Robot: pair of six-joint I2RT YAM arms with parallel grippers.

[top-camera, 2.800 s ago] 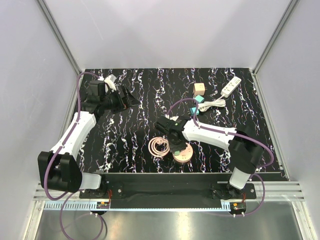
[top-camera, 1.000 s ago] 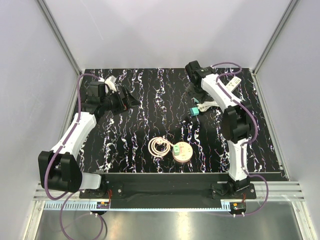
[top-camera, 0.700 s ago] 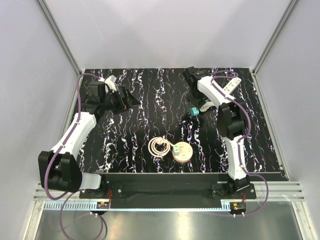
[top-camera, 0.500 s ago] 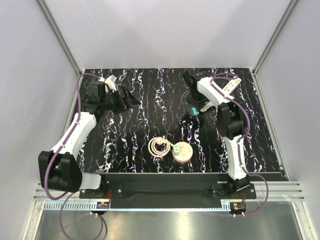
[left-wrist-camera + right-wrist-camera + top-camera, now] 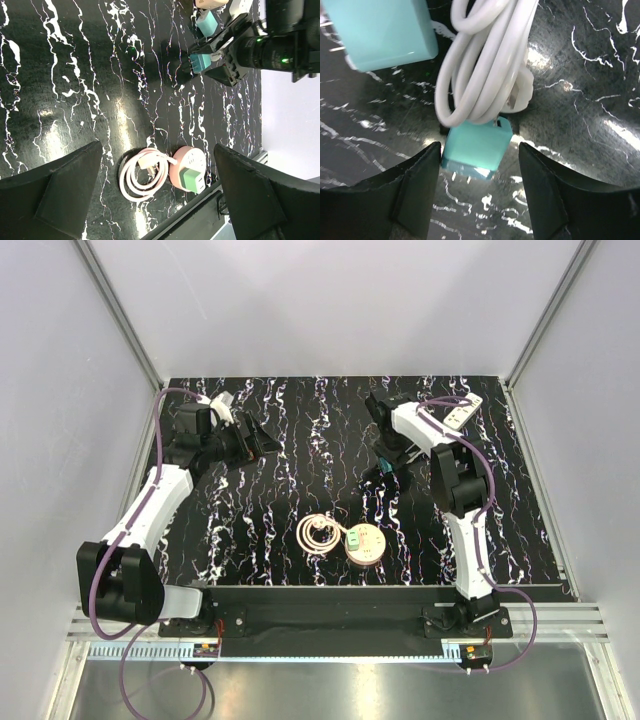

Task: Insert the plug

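Observation:
A teal plug (image 5: 476, 145) lies on the black marbled table, touching a coiled white cable (image 5: 485, 65). My right gripper (image 5: 479, 192) is low over it and open, one finger on each side and neither pad clearly touching. From above, the right gripper (image 5: 384, 464) is at the back right of the table. A round pink socket (image 5: 367, 544) with a green plug (image 5: 353, 537) in it sits near the front edge, beside a coiled pink cable (image 5: 318, 533). My left gripper (image 5: 258, 437) hovers at the back left, open and empty.
A second teal plug (image 5: 385, 32) lies just beyond the white cable. A white power strip (image 5: 460, 412) sits at the back right corner. Grey walls close the table at the back and both sides.
The right arm left the pink socket, swung to the back right and came down over the teal plug, its jaws now wider open. The left arm has not moved.

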